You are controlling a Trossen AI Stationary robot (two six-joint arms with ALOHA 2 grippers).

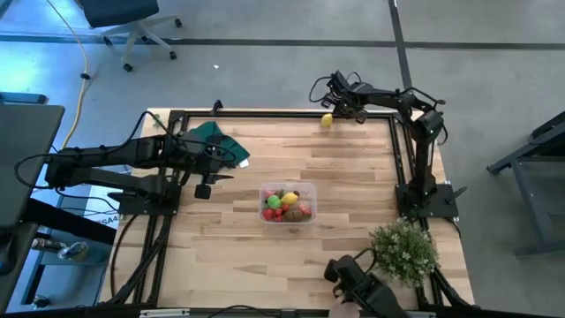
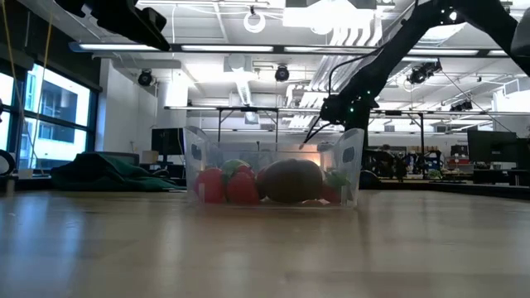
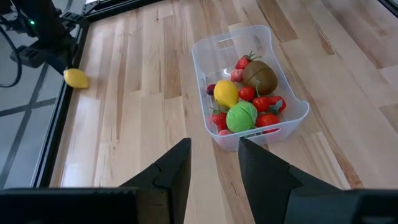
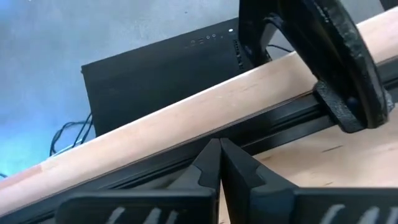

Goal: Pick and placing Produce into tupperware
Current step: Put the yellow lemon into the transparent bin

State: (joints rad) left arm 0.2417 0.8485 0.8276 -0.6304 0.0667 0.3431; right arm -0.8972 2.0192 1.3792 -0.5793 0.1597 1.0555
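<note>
The clear tupperware [image 1: 288, 204] stands mid-table and holds several produce pieces, red, yellow, green and brown; it also shows in the left wrist view [image 3: 249, 87] and the low view [image 2: 273, 174]. A yellow lemon [image 1: 327, 120] lies on the wood by the table's far edge, and shows in the left wrist view [image 3: 76, 77]. My left gripper [image 3: 214, 146] is open and empty, above the table left of the tub [image 1: 205, 184]. My right gripper [image 4: 219, 158] is shut and empty, over the far edge frame just beyond the lemon [image 1: 323, 92].
A dark green cloth [image 1: 219, 141] lies at the far left of the table. A bushy pale-green plant [image 1: 404, 249] stands at the near right corner, with a black device [image 1: 366, 283] beside it at the near edge. A black frame rail [image 4: 186, 163] runs along the table's edges.
</note>
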